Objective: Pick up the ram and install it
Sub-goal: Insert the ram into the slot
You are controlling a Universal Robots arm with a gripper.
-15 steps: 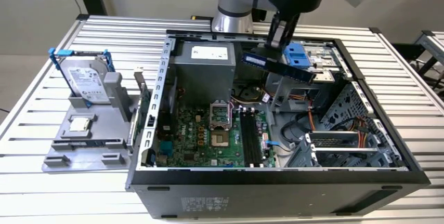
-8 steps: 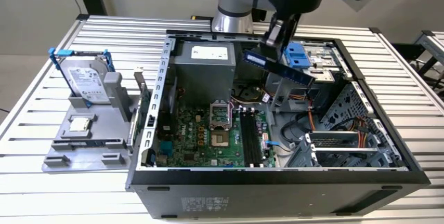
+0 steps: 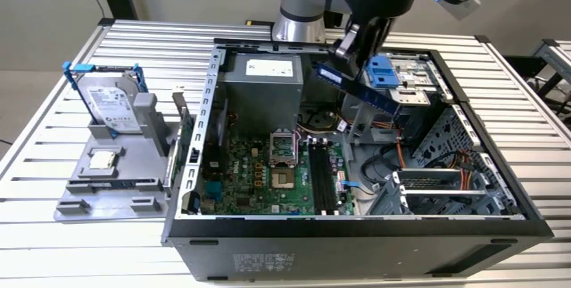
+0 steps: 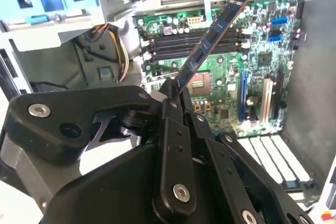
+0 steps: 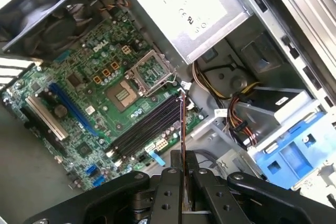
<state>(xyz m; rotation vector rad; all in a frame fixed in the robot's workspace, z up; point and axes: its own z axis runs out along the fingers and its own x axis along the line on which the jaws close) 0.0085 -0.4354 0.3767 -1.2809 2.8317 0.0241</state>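
The gripper (image 4: 173, 97) is seen clenched on the ram (image 4: 210, 35) near its middle. The stick is held tilted above the open computer case (image 3: 357, 251), upper centre of the exterior view, apart from the black motherboard slots (image 3: 323, 181).

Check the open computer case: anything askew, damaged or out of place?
Only the thin blue-green ram stick: it hangs slanted above the open case, clamped near its middle by the black gripper, not parallel to the long black motherboard slots below. Nothing looks spilled or damaged.
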